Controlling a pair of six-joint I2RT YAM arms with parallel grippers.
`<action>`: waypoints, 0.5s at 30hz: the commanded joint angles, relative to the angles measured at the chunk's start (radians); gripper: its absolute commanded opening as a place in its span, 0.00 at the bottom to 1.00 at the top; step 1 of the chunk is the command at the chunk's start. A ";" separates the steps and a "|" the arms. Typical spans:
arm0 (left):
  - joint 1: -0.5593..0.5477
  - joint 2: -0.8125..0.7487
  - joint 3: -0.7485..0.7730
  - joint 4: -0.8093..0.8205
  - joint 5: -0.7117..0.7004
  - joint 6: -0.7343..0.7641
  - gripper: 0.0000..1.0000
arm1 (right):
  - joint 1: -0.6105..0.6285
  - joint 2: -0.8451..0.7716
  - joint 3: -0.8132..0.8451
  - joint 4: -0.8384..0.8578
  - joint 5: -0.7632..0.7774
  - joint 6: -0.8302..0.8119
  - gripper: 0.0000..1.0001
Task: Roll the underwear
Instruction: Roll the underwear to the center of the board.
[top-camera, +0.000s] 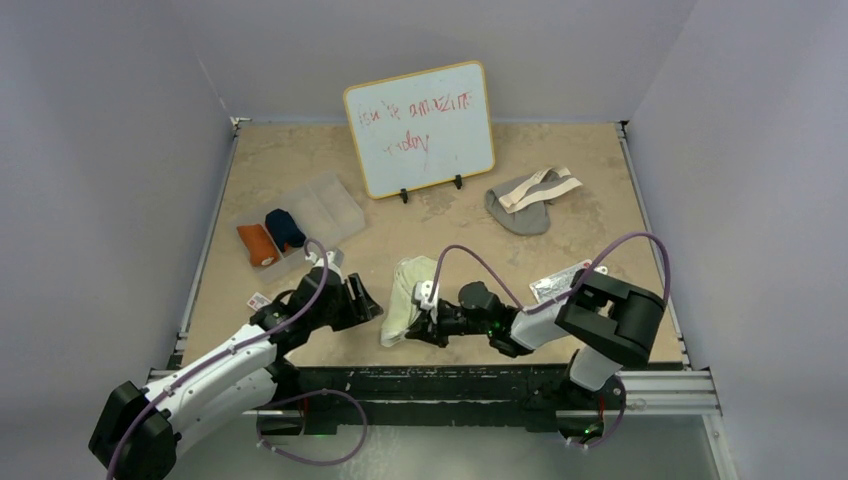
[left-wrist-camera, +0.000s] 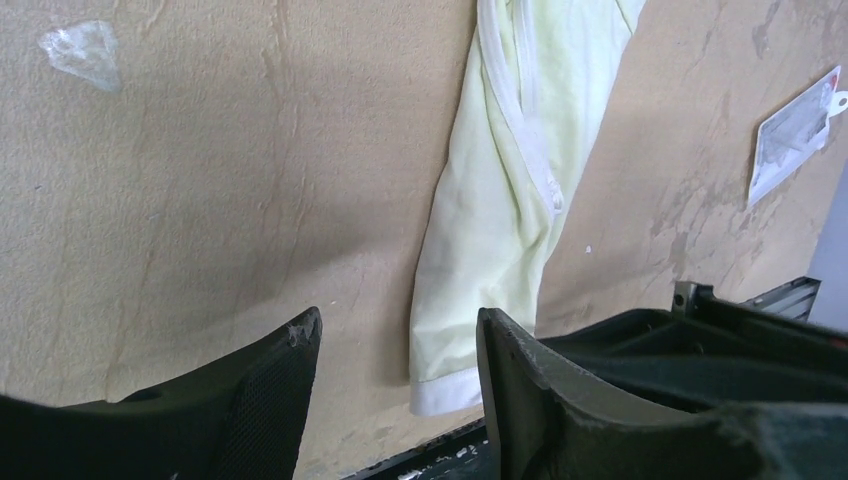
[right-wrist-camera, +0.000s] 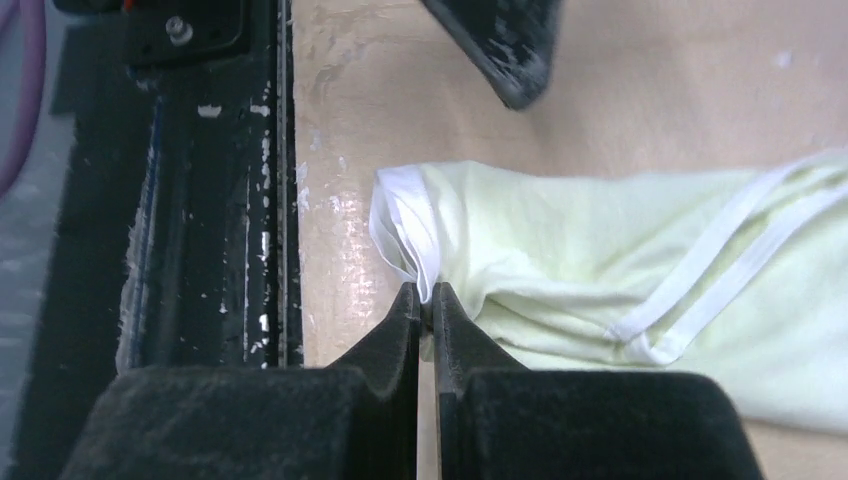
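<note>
Seen from above, the pale cream underwear (top-camera: 408, 292) lies on the mottled tan bench (top-camera: 300, 150), which is walled in grey. In the left wrist view the left pincer (left-wrist-camera: 400, 335) is spread beside it. Only the right wrist view shows the right pincer (right-wrist-camera: 427, 300) seemingly pinching its hem.

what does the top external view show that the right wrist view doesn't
Only the top external view: the whiteboard, the grey underwear to its right, and the orange roll and navy roll in the clear tray. Only the right wrist view: the right fingers closed on the white hem of the pale cream underwear, close to the black edge rail. Both: the pale cream underwear lying unrolled on the table.
</note>
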 joint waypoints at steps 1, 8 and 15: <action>0.005 -0.012 0.000 0.039 0.014 0.004 0.56 | -0.072 0.031 -0.015 0.135 -0.096 0.381 0.00; 0.005 0.026 0.007 0.103 0.077 0.031 0.56 | -0.137 0.081 -0.013 0.133 -0.127 0.730 0.03; 0.004 0.038 -0.011 0.163 0.131 0.052 0.57 | -0.253 0.207 -0.035 0.233 -0.229 1.049 0.05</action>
